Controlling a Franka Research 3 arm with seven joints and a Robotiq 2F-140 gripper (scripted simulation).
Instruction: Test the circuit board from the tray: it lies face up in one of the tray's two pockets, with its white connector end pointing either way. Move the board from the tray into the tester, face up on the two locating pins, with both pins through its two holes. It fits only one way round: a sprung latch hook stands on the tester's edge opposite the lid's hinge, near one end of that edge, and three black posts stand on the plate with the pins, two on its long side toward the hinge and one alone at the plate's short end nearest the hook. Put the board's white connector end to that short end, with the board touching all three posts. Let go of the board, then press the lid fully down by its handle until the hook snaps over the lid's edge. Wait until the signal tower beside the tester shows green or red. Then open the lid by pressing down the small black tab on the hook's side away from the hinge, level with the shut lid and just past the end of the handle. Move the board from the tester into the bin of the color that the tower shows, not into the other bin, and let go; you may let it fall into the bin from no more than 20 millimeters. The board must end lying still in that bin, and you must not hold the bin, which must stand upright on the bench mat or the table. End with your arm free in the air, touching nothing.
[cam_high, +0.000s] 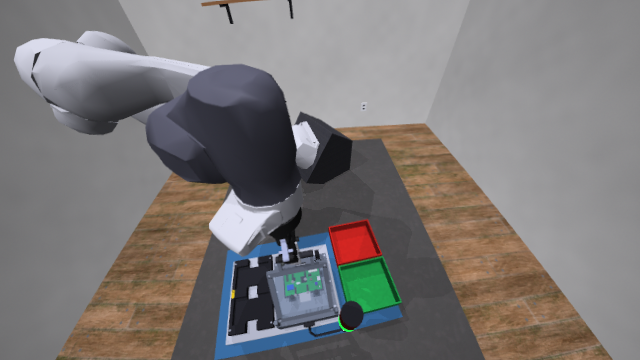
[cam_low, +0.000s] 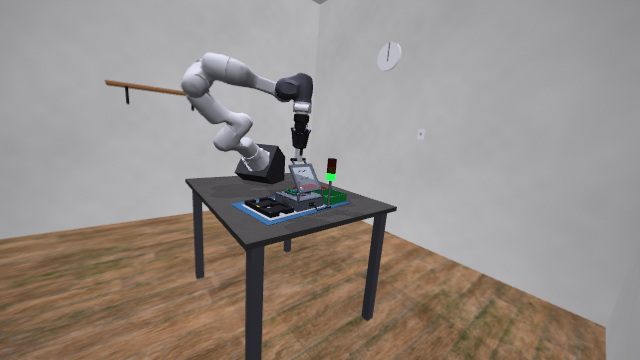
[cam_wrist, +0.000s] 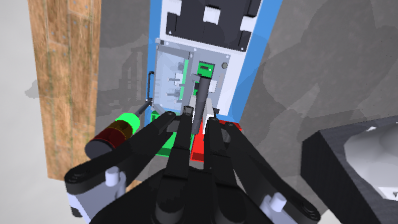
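Note:
My gripper (cam_wrist: 199, 104) is shut on the dark handle (cam_wrist: 201, 95) of the tester's clear lid (cam_wrist: 172, 82). It holds the lid tilted up, partly open, above the tester (cam_low: 300, 197). In the exterior view the gripper (cam_low: 299, 152) stands at the raised lid's top edge (cam_low: 305, 177). The green circuit board (cam_high: 302, 282) lies in the tester under the lid. Part of it shows in the wrist view (cam_wrist: 205, 67). The signal tower (cam_low: 331, 172) beside the tester shows green. From above its cap (cam_high: 351, 315) has a green rim.
The black tray (cam_high: 250, 295) lies left of the tester on the blue mat, with both pockets empty. The red bin (cam_high: 354, 241) and green bin (cam_high: 369, 284) stand right of the tester. The robot base (cam_low: 260, 165) is at the table's back.

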